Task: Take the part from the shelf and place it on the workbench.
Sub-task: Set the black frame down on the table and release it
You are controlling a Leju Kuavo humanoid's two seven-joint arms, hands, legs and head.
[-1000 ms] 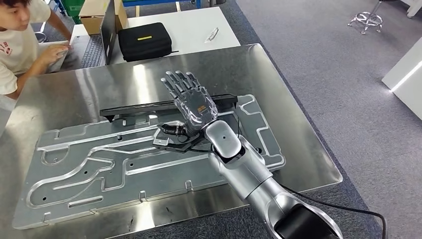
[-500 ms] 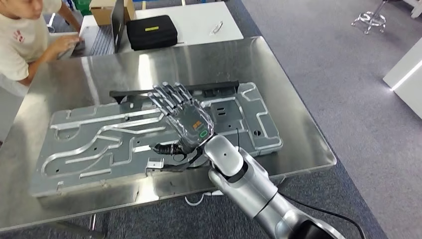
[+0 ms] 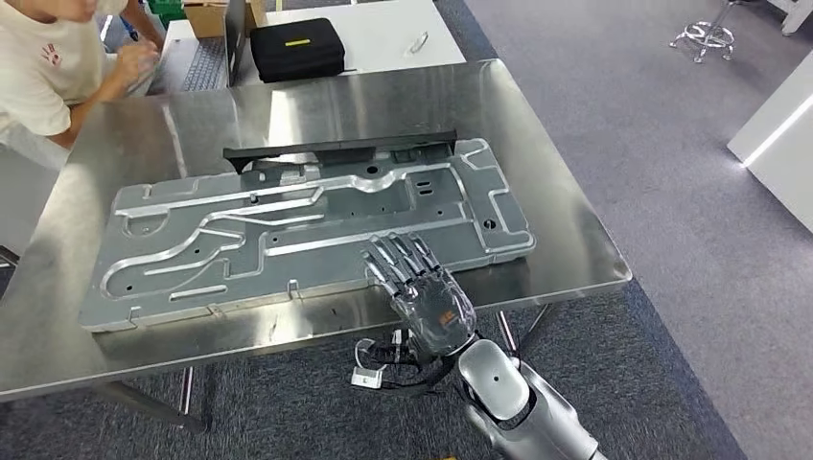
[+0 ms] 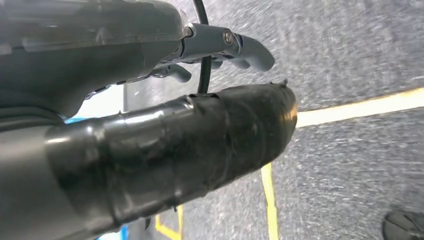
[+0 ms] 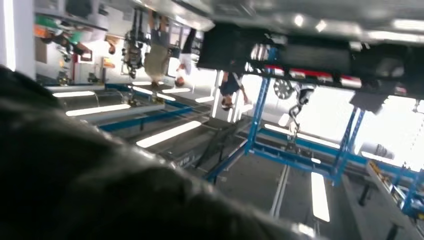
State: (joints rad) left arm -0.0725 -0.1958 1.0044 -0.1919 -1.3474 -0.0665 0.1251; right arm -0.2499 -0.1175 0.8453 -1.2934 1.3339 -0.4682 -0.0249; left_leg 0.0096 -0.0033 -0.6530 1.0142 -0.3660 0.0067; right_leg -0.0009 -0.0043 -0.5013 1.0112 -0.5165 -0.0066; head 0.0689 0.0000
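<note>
A large machined aluminium plate (image 3: 307,225) lies flat on the steel workbench (image 3: 566,244). A long black strip part (image 3: 340,150) rests along the plate's far edge. My right hand (image 3: 419,287) hovers at the bench's near edge with its fingers spread and nothing in it. Its fingertips reach just past the plate's front rim. In the right wrist view that hand (image 5: 75,190) is a dark blur and the bench's top shows upside down. My left hand (image 4: 150,125) hangs over grey carpet, its thumb and fingers (image 4: 240,47) apart and holding nothing.
A person (image 3: 48,67) sits at the far left beside a laptop (image 3: 206,57). A black case (image 3: 297,48) lies on a white table behind the bench. A stool base (image 3: 709,38) and a white unit (image 3: 777,125) stand on the carpet to the right.
My right hand has drawn back from over the plate near the black strip to the bench's near edge. The camera has also pulled back, so the bench looks farther off.
</note>
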